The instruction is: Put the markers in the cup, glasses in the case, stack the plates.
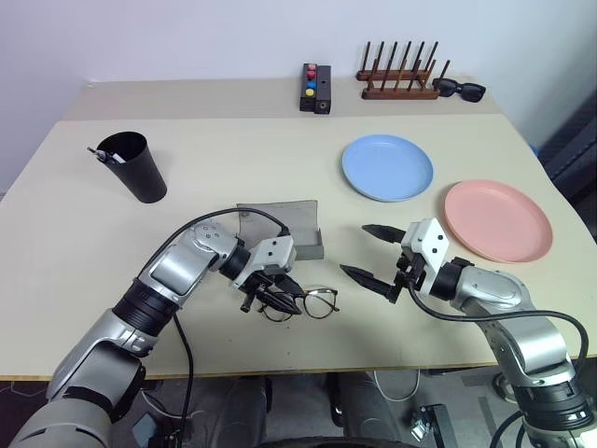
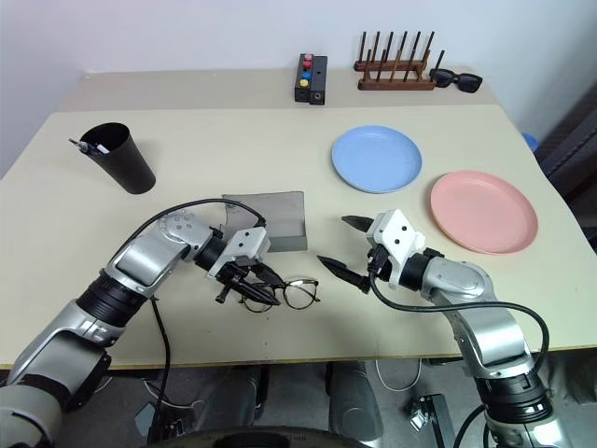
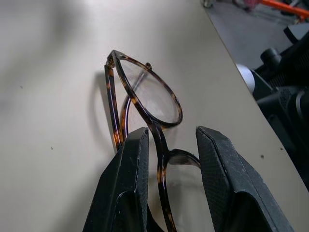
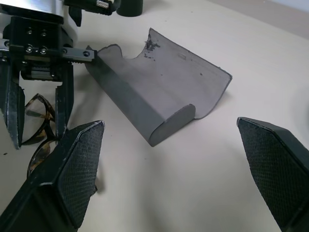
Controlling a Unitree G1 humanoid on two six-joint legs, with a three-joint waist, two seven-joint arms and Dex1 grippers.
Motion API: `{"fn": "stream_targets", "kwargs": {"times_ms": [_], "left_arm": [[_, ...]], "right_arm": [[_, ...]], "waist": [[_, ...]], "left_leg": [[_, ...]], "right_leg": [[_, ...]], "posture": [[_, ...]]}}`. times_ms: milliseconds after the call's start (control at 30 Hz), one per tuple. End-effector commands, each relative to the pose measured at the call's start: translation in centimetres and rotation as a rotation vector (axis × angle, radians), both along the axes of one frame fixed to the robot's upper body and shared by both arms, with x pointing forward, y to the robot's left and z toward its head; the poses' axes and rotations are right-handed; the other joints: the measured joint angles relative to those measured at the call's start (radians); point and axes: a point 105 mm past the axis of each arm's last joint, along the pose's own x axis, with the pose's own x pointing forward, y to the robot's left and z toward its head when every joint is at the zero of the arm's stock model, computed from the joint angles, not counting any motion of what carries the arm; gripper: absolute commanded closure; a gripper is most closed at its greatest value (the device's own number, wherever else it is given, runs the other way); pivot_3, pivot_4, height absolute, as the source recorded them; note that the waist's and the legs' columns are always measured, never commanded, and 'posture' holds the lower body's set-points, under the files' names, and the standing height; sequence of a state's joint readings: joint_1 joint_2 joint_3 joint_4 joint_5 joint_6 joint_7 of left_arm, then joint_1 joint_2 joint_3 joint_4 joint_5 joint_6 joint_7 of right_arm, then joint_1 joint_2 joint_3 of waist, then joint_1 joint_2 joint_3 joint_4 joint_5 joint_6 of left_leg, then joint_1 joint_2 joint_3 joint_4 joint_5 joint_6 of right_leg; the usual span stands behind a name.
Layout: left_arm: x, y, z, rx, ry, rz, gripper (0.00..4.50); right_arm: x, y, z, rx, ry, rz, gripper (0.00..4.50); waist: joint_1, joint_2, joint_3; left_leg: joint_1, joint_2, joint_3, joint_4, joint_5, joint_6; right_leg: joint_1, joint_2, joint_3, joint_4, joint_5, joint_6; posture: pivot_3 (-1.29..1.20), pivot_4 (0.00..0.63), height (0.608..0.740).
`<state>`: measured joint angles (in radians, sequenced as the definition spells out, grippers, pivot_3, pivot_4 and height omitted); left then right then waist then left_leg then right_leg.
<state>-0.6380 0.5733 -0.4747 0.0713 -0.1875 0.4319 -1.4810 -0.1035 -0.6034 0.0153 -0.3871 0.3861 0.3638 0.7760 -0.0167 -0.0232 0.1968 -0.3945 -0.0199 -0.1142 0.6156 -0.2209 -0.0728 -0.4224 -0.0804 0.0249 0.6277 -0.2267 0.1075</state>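
Note:
The tortoiseshell glasses (image 1: 317,303) lie on the table near its front edge. My left gripper (image 1: 266,301) is closing on the glasses at the bridge, one finger (image 3: 128,159) on each side of the frame. Just behind them lies the grey case (image 1: 280,229), open. To the right of the glasses my right gripper (image 1: 355,250) hangs wide open with nothing in it, pointing at the case (image 4: 159,87). The black cup (image 1: 135,168) stands at the far left with a marker (image 1: 103,154) sticking out of it. The blue plate (image 1: 387,168) and the pink plate (image 1: 497,221) lie side by side on the right.
At the back of the table stand a small black box with coloured buttons (image 1: 315,89) and a wooden peg rack (image 1: 399,79), with black sunglasses (image 1: 459,90) next to the rack. The table's front edge runs just below the glasses.

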Motion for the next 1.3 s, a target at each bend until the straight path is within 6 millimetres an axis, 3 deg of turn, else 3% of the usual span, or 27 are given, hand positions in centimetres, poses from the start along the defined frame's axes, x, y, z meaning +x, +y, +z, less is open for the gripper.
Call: {"fn": "stream_targets", "kwargs": {"times_ms": [33, 67, 233, 467, 733, 833, 967, 1100, 1300], "left_arm": [[0.3, -0.3, 1.0, -0.045, -0.004, 0.009, 2.96], [0.2, -0.3, 1.0, -0.043, -0.003, 0.009, 2.96], [0.3, -0.2, 0.9, -0.042, 0.000, 0.006, 4.46], [0.2, 0.2, 1.1, -0.050, 0.002, 0.003, 4.46], [-0.1, 1.6, 6.0, -0.208, 0.026, 0.006, 4.46], [1.4, 3.0, 8.1, -0.255, -0.044, 0.081, 4.46], [5.6, 4.7, 9.5, -0.235, -0.223, 0.243, 4.46], [7.8, 5.2, 9.2, -0.183, -0.314, 0.286, 4.46], [9.1, 4.0, 7.2, -0.152, -0.315, 0.280, 4.46]], "right_arm": [[0.0, 0.1, 0.8, 0.011, -0.039, 0.008, 0.00], [0.0, 0.1, 0.8, 0.011, -0.039, 0.007, 0.00], [0.0, 0.1, 0.8, 0.012, -0.039, 0.005, 0.00], [0.1, -0.2, 0.9, 0.011, -0.048, -0.007, 0.00], [0.9, -2.5, 1.9, -0.003, -0.079, -0.066, 0.00], [0.6, -3.0, 1.5, -0.021, -0.055, -0.060, 0.00], [0.1, -2.1, 0.8, -0.018, -0.029, -0.018, 0.00], [0.2, -1.1, 0.6, -0.004, -0.030, 0.005, 0.00], [0.2, 0.4, 0.7, 0.025, -0.035, 0.033, 0.00]], "waist": [[0.000, 0.000, 0.000], [0.000, 0.000, 0.000], [0.000, 0.000, 0.000], [0.000, 0.001, 0.000], [-0.001, 0.001, 0.000], [0.000, 0.001, 0.000], [0.002, 0.001, 0.000], [-0.003, 0.001, 0.000], [0.000, 0.001, 0.000]], "left_leg": [[0.000, 0.000, 0.000, 0.000, 0.000, 0.000], [0.000, 0.000, 0.000, 0.000, 0.000, 0.000], [0.000, 0.000, 0.000, 0.000, 0.000, 0.000], [0.002, 0.000, 0.000, 0.000, 0.000, 0.000], [0.002, 0.000, 0.000, 0.000, 0.000, 0.000], [0.002, 0.000, 0.000, 0.000, 0.000, 0.000], [0.002, 0.000, 0.000, 0.000, 0.000, 0.000], [0.002, 0.000, 0.000, 0.000, 0.000, 0.000], [0.002, 0.000, 0.000, 0.001, 0.000, 0.001]], "right_leg": [[0.000, 0.000, 0.000, 0.000, 0.000, 0.000], [0.000, 0.000, 0.000, 0.000, 0.000, 0.000], [0.000, 0.000, 0.000, 0.000, 0.000, 0.000], [0.003, 0.000, 0.000, 0.000, 0.000, 0.000], [0.002, 0.000, 0.000, 0.000, 0.000, 0.000], [0.003, 0.000, 0.000, 0.000, 0.000, 0.000], [0.003, 0.000, 0.000, 0.000, -0.001, 0.000], [0.003, 0.000, 0.000, 0.000, 0.000, 0.000], [0.003, 0.000, 0.000, 0.000, 0.000, 0.000]], "posture": [[0.00, 0.150, 0.740], [0.00, 0.150, 0.740], [0.00, 0.150, 0.740], [0.00, 0.150, 0.740], [0.00, 0.150, 0.740], [0.00, 0.150, 0.740], [0.00, 0.150, 0.740], [0.00, 0.150, 0.740], [0.00, 0.150, 0.740]]}}
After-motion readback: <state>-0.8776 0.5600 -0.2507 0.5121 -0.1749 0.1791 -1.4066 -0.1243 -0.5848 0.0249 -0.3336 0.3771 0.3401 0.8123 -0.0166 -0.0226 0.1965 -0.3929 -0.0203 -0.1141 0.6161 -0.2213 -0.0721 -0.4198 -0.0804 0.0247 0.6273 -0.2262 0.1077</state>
